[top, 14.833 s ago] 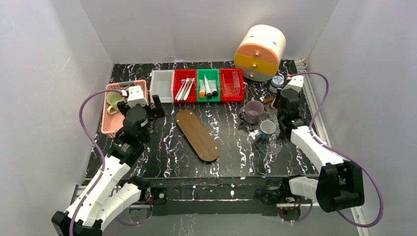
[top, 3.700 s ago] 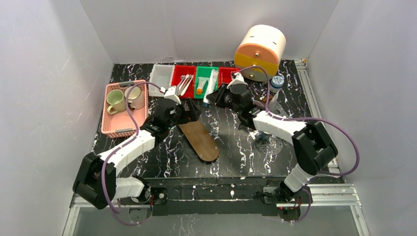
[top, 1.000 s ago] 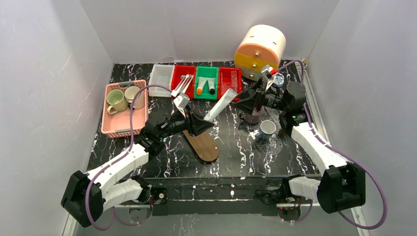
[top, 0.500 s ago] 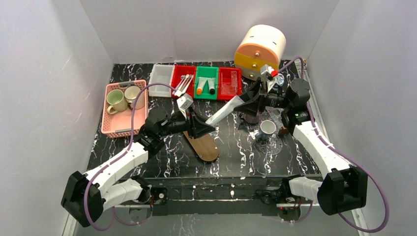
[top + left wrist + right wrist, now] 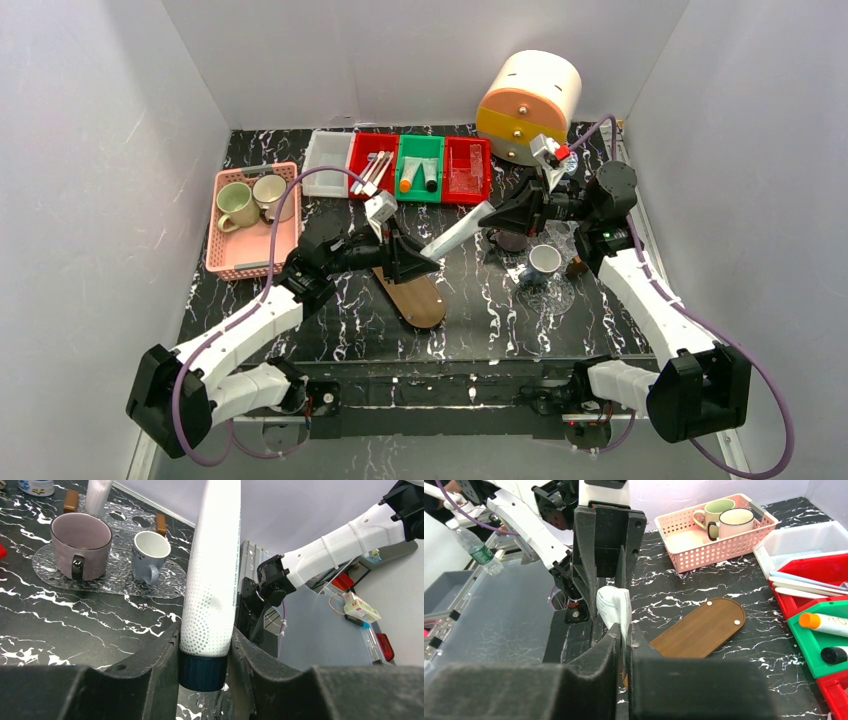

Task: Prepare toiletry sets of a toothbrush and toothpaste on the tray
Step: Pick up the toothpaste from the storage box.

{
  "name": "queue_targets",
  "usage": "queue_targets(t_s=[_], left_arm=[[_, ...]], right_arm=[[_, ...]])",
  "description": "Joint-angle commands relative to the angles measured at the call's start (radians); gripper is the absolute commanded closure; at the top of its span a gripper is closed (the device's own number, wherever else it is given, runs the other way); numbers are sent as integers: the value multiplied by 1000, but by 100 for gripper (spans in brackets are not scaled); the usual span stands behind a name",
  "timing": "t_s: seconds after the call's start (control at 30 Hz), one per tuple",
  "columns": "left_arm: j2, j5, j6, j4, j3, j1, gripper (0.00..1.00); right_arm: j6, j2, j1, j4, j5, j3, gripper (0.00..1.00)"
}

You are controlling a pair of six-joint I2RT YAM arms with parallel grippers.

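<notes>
A: Far left, 9 o'clock?
B: Pink basket [image 5: 222,262], two mugs [image 5: 236,205] inside.
A: Left jaws?
B: Narrow, clamped on both sides of the white tube [image 5: 212,570] just above its dark cap [image 5: 202,672], over the wooden tray [image 5: 420,300] at counter centre.
A: Tube itself?
B: Up off the counter, slanting from 8 toward 2 o'clock, bridging both sets of jaws. Cap touching the tray or not: not touching.
A: Row at 12 o'clock?
B: White bin [image 5: 330,170], then red bin [image 5: 360,150] with slim white toothbrushes [image 5: 377,170], then green bin [image 5: 422,152] with an orange-capped tube [image 5: 408,183] and a dark-capped tube [image 5: 431,182] lying side by side.
A: Right jaws?
B: Almost closed, pinching the held tube's flat crimped end, pointing toward 9 o'clock.
A: Beyond them, 3 o'clock?
B: Purple mug [image 5: 80,545] and white mug [image 5: 150,555] standing upright on a clear mat [image 5: 115,582]. Cream-and-orange drum [image 5: 530,105] behind at 1 o'clock.
</notes>
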Motion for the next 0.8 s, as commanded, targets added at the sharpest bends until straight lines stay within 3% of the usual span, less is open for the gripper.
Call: queue_targets(t_s=[0.0,0.07,0.27,0.37,0.53,0.63,0.77], left_arm=[[-40,-9,57,-61,61,4,100],[-56,-27,84,-110,71,4,100],[-105,-156,159,-271,104,4,74],[-126,-233,187,-332,120,5,55],[-162,-386,231,-441,157,4,38],[-193,-509,249,-498,175,4,30],[-225,-789,258,-597,203,4,18]], right_arm=[[5,-33,-1,24,-17,41,93],[5,-32,-2,5,-17,49,99],[-33,-46,-2,-135,8,99,99],[-78,-64,-1,-255,39,133,99],[-170,-91,-1,-477,113,199,99],[-219,-101,-2,-655,188,251,99],[-301,-107,-1,-882,303,335,99]])
